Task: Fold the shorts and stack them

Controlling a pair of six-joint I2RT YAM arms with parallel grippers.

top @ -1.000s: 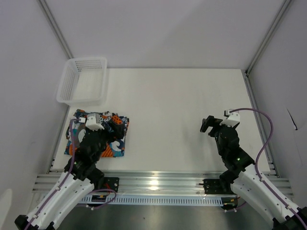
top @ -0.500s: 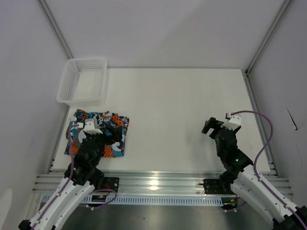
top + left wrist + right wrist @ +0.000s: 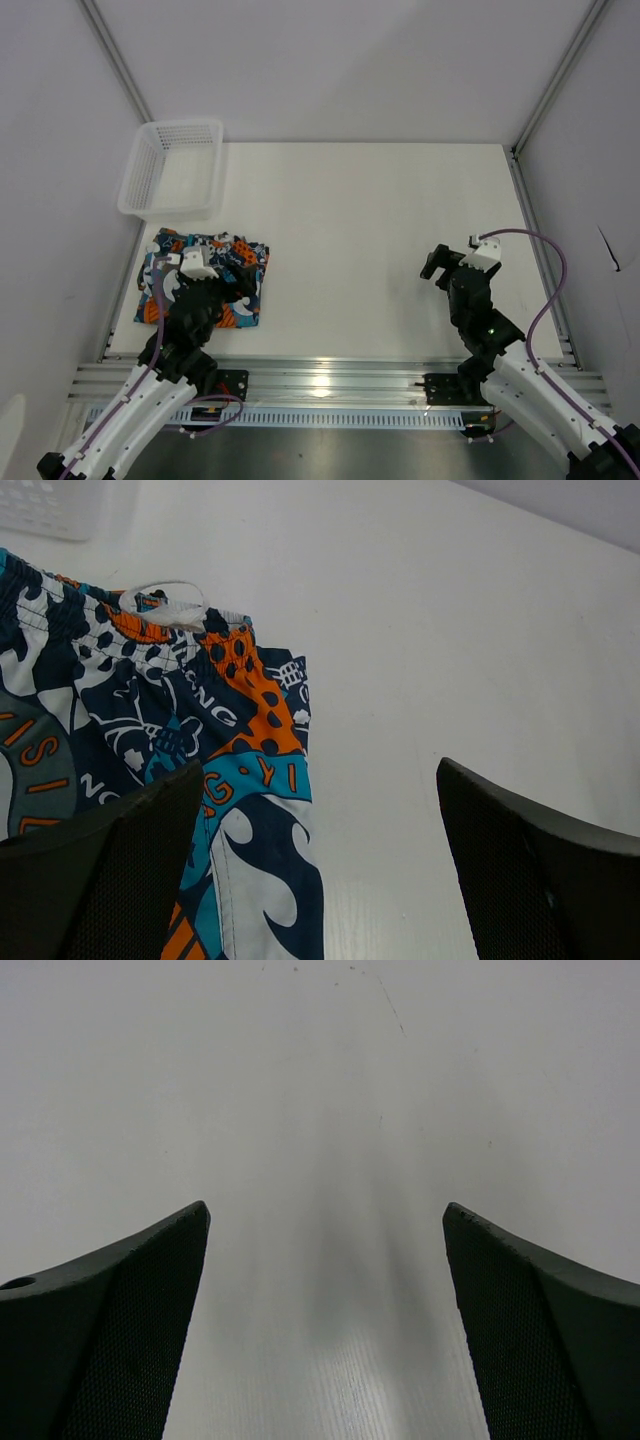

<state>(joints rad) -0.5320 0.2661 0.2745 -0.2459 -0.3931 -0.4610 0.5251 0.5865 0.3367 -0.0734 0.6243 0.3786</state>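
The teal-blue, orange, white and dark grey graphic-print shorts (image 3: 205, 262) lie folded flat at the table's near left. In the left wrist view the shorts (image 3: 180, 710) fill the left side, with a white drawstring loop at the waistband. My left gripper (image 3: 228, 284) hovers over their near right edge. This left gripper (image 3: 320, 770) is open, with only fabric edge and bare table between its fingers. Over bare table at the right, my right gripper (image 3: 434, 262) is open, and in its own view the right gripper (image 3: 325, 1207) holds nothing.
A white mesh basket (image 3: 172, 168) stands at the back left corner, just beyond the shorts, and its corner (image 3: 50, 505) shows in the left wrist view. The white table (image 3: 350, 220) ends at an aluminium rail (image 3: 320, 380) by the arm bases.
My left arm has barely moved, still covering part of the shorts. The right arm has come down slightly. Both grippers stayed open.
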